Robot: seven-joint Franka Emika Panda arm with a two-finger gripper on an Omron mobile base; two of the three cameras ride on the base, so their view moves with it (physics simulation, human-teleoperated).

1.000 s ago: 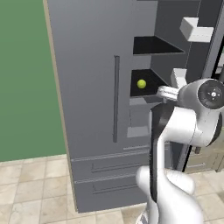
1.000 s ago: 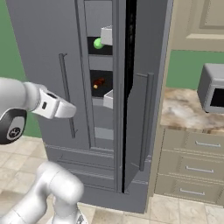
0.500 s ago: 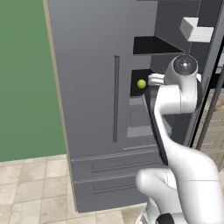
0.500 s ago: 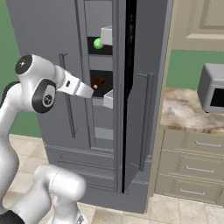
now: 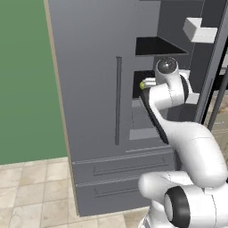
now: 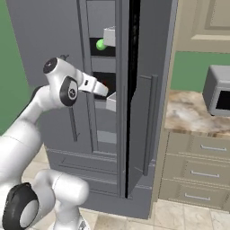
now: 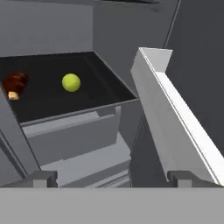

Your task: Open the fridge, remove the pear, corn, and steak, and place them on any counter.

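Since the earlier frames the arm has been moved forward, so that the hand, then in front of the left door, is now being held at the open gap of the fridge (image 5: 102,89). The fridge is being shown filling the middle of both base views, its right door (image 6: 148,112) standing ajar, its left door closed, and two drawers lying at the bottom. The counter (image 6: 193,114) is being seen at the right of the right base view, with a microwave (image 6: 218,90) standing on it. In the hand view a white door shelf (image 7: 175,118) is running down the right side, and a dark shelf (image 7: 87,103) is lying at the upper left. On it the pear (image 7: 71,82) is resting near the centre, with a reddish-brown item (image 7: 15,84) at its left edge, apart from the pear. The corn (image 6: 100,44) is being seen on a higher shelf at the top of the right base view. The fingers (image 7: 111,178) are being held fully apart at the bottom of the hand view, with nothing being gripped between them.
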